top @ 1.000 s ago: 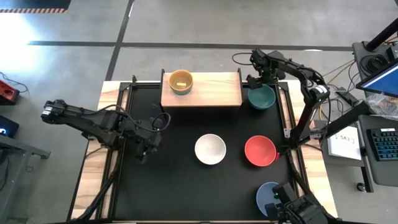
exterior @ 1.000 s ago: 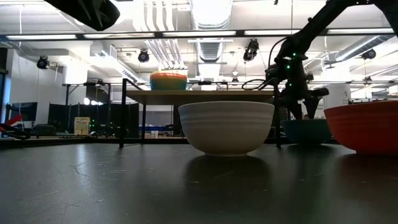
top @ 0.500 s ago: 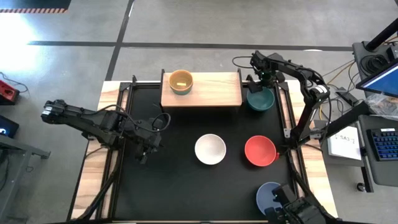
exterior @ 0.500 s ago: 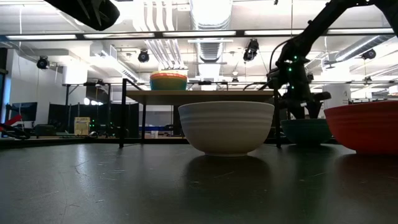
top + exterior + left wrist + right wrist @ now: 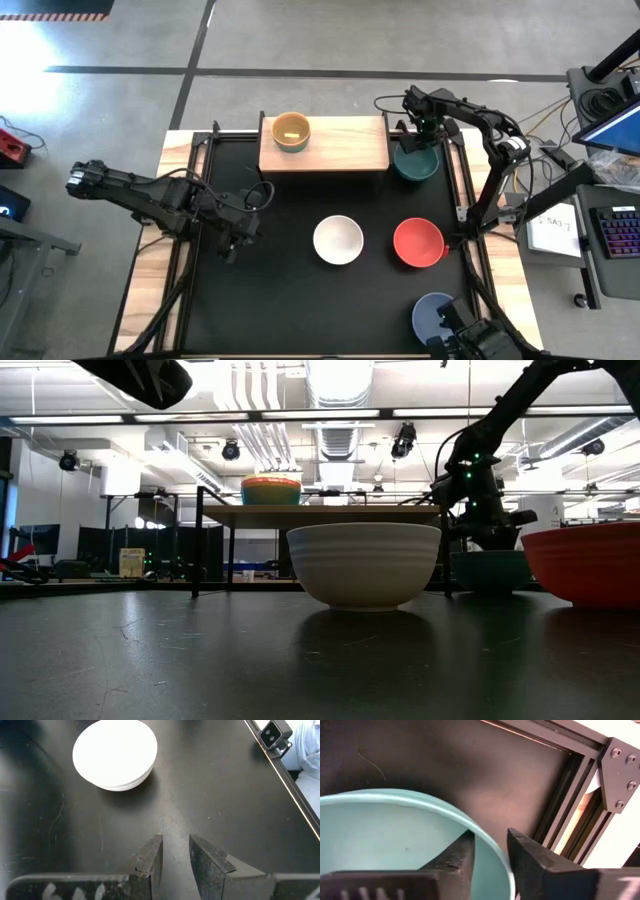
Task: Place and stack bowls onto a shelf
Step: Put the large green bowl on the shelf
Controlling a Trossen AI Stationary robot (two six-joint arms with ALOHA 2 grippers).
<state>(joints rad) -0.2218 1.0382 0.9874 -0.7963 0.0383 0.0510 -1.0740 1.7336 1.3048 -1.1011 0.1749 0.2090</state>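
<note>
Now the right gripper (image 5: 490, 852) has dropped and straddles the teal bowl's (image 5: 416, 161) rim, still open, upper right beside the shelf (image 5: 335, 148): grip looks next. Left gripper (image 5: 175, 857) hovers slightly apart, empty.

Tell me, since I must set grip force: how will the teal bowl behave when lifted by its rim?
The teal bowl looks thin-walled, probably light and stiff. The right gripper straddles its rim, one of its fingers inside, so held on one side the bowl will likely tilt. The smooth wall may slip.
</note>
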